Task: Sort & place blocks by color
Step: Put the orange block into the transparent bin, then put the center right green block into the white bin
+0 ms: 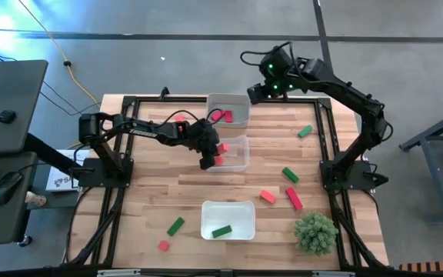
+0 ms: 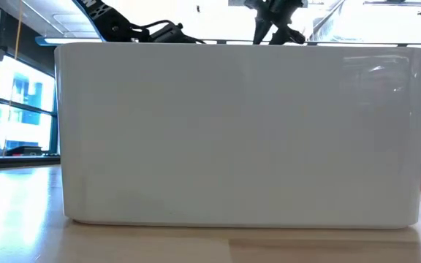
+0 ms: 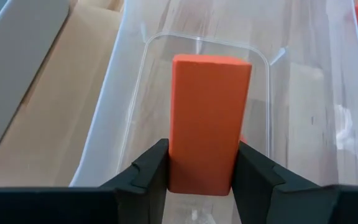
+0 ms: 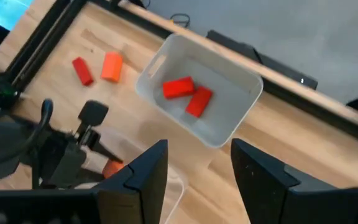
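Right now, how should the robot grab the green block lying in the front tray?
Grip the green block across its narrow width at the middle, coming straight down from above. It lies flat and slanted in the tray, with bare floor either side for the jaws.

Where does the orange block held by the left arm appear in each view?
High view: orange block at the middle tray, in the left end effector.
Low view: not visible.
Left wrist view: centre, between the fingers.
Right wrist view: lower left.
Shared landmark: the middle tray.

Overhead we look straight down; low camera sits against a tray wall point(image 2: 240, 131); both wrist cameras share the middle tray point(image 3: 135, 93).
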`<control>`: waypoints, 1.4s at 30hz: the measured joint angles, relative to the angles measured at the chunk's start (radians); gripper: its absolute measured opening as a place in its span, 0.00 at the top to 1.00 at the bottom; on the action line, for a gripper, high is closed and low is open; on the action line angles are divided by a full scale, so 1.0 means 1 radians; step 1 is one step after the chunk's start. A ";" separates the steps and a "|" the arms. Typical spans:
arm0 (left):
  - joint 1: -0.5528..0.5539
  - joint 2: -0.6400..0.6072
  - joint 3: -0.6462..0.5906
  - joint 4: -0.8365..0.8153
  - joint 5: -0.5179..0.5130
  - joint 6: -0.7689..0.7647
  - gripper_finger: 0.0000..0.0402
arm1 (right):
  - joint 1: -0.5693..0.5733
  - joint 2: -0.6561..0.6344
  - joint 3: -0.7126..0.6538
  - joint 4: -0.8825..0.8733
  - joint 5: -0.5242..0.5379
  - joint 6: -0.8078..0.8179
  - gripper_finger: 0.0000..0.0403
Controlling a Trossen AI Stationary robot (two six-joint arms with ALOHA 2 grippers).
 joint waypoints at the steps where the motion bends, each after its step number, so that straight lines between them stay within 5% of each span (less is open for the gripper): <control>1: 0.000 0.000 0.000 0.000 0.000 0.000 0.67 | 0.008 0.000 0.000 -0.009 0.000 0.005 0.59; 24: 0.021 -0.041 0.001 0.011 -0.036 0.045 0.54 | 0.238 0.001 -0.022 -0.325 0.123 0.151 0.59; 42: 0.040 -0.251 0.001 -0.017 -0.039 0.116 0.54 | 0.388 0.001 -0.350 -0.308 0.029 0.215 0.59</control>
